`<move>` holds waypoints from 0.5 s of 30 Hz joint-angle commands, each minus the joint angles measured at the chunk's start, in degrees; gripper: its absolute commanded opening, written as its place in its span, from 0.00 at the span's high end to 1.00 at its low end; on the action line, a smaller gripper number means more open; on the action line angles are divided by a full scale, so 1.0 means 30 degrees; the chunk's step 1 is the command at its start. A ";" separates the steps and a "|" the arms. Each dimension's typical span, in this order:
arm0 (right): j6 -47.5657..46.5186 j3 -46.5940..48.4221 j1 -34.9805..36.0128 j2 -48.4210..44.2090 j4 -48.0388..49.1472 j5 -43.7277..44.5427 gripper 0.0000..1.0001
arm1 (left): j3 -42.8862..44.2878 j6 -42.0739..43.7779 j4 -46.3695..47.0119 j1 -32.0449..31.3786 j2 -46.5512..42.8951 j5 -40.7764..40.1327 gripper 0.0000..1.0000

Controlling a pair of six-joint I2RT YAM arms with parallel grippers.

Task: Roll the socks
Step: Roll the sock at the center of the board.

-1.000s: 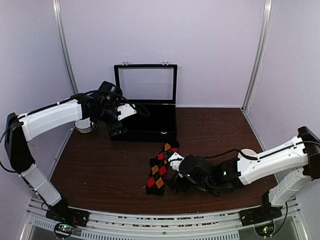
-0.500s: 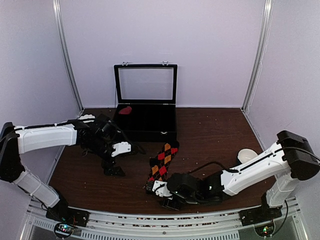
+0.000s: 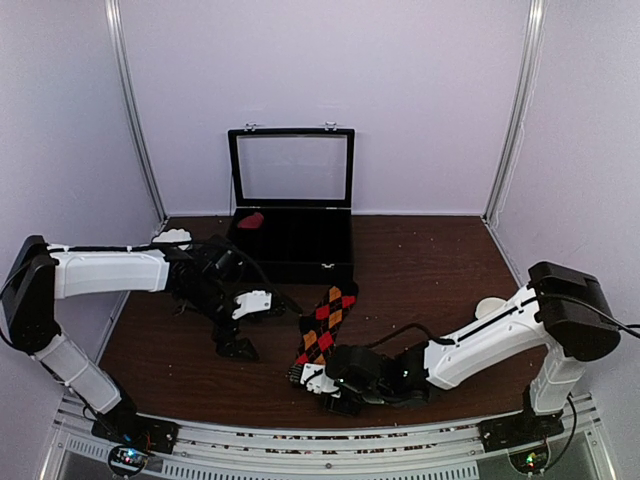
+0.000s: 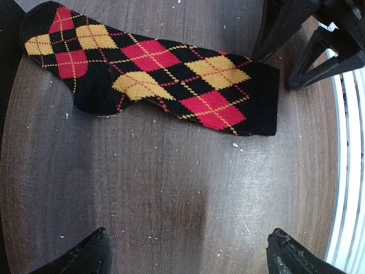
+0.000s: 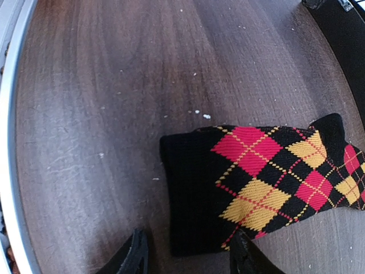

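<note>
One of the socks, black with red and orange argyle diamonds [image 3: 324, 326], lies flat on the dark wooden table. In the right wrist view its plain black cuff [image 5: 194, 194] points left. The jaws stand partly closed astride the cuff's near corner, not pinching it. From above, the right gripper [image 3: 325, 384] sits low at the sock's near end. My left gripper [image 3: 236, 338] hovers to the sock's left. It is wide open [image 4: 189, 260] over bare wood, with the sock [image 4: 154, 74] ahead of it. A small pinkish-red bundle [image 3: 250, 220] lies in the black case.
An open black case [image 3: 335, 268] with a raised glass lid [image 3: 291, 168] stands behind the sock. A white roll [image 3: 489, 308] lies by the right arm, and a white object [image 3: 172, 238] sits at the far left. A metal rail [image 3: 300, 440] borders the table's near edge.
The left arm came down from the case to the table left of the sock. The right gripper slid to the sock's near end and its jaws narrowed.
</note>
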 commanded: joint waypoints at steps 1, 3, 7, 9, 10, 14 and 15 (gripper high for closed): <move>-0.0218 0.0638 -0.0501 0.0591 0.0179 -0.0926 0.52 | 0.0053 0.0540 0.0635 -0.0080 0.0292 0.0643 0.04; -0.0037 0.0715 -0.0695 0.0837 0.0017 -0.1526 0.55 | 0.0283 0.0627 0.0517 -0.0065 0.0396 0.0603 0.05; 0.0245 0.0781 -0.1040 0.1371 -0.0516 -0.2823 0.67 | 0.0510 0.0967 0.0216 -0.0065 0.0250 0.0796 0.05; 0.0555 0.0695 -0.1426 0.1599 -0.0678 -0.3936 0.77 | 0.0386 0.1322 0.0147 -0.0065 -0.0112 0.0946 0.04; 0.0680 0.0678 -0.1589 0.1727 -0.0833 -0.4386 0.80 | 0.0342 0.1463 0.0105 -0.0065 -0.0260 0.0918 0.04; 0.1075 0.0531 -0.1859 0.1921 -0.0938 -0.5262 0.86 | 0.0550 0.1732 -0.0540 -0.0067 -0.0211 0.1056 0.03; 0.1159 0.0576 -0.1889 0.1925 -0.1001 -0.5442 0.88 | 0.0641 0.1738 -0.0636 -0.0080 -0.0214 0.1279 0.03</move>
